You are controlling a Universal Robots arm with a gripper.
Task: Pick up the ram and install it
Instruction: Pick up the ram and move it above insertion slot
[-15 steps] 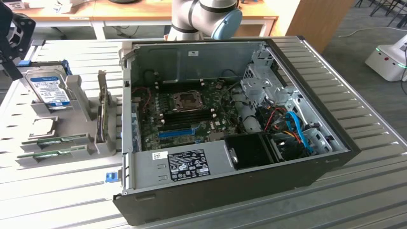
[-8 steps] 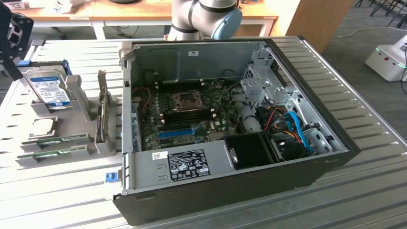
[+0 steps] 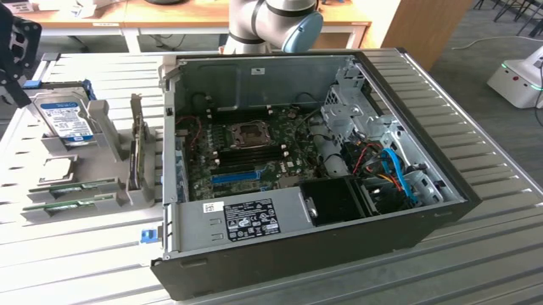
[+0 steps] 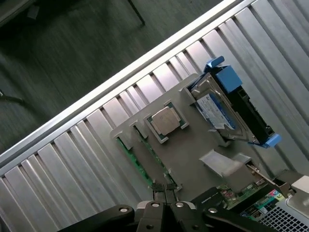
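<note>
Careful: your fingers (image 4: 158,198) are pinched shut on nothing well above the ram (image 4: 152,154), which stands on edge in the grey holder (image 4: 188,154) just beside a look-alike green stick (image 4: 133,157), so a slightly off approach could clip both or take the wrong one

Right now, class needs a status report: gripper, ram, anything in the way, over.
Gripper shut, empty, well above the holder. Both ram sticks in holder slots, untouched. Processor beside them, nothing on top.
</note>
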